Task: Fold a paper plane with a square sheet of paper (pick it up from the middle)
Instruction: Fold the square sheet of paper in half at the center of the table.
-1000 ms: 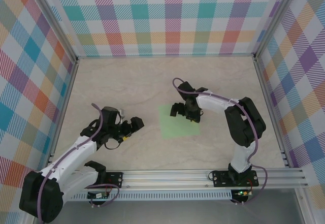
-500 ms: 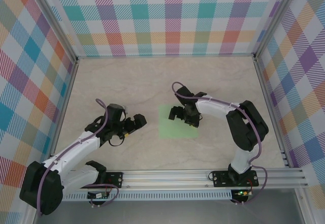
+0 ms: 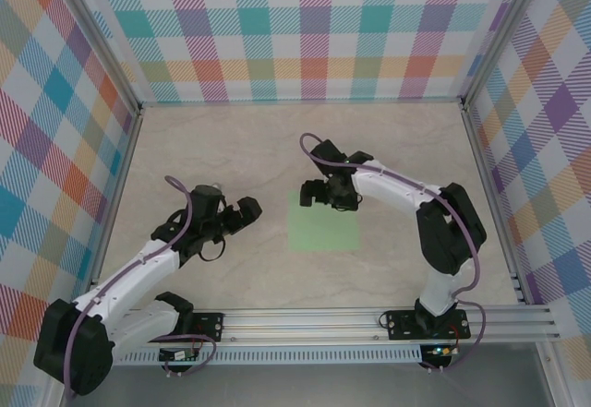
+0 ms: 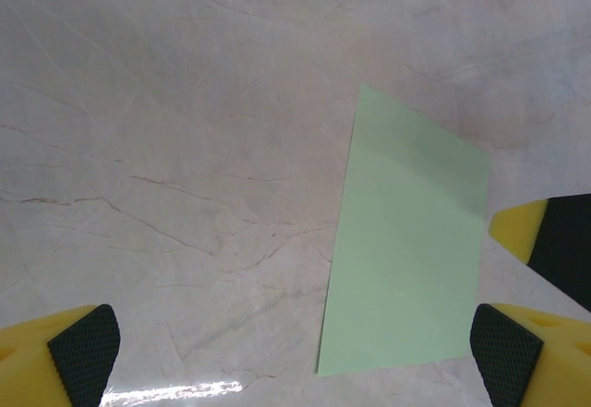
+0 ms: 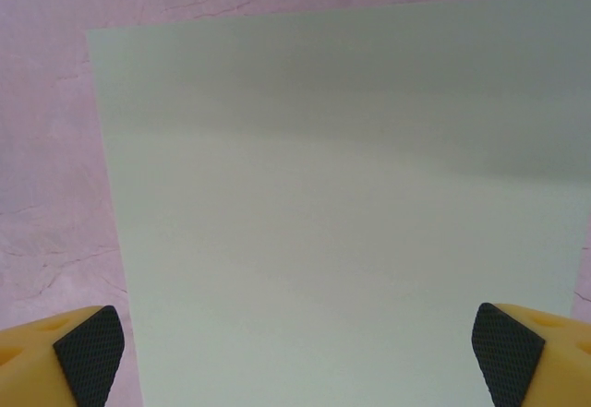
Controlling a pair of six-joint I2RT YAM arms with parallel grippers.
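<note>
Both arms advanced over the marbled table [image 3: 212,149] between plaid walls [image 3: 295,29], jaws spread, green sheet [image 3: 323,227] flat.

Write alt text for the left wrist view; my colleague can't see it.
The square sheet of paper, pale green, lies flat and unfolded on the marbled table, right of centre. The left claw is open and empty, its yellow fingertips at the bottom corners.

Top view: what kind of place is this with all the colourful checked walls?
Most likely a robot test booth, not a home. Plaid wall panels box in a marble-look tabletop, two black-and-white robot arms are bolted to a metal rail, and a pale green square sheet of paper lies flat.
</note>
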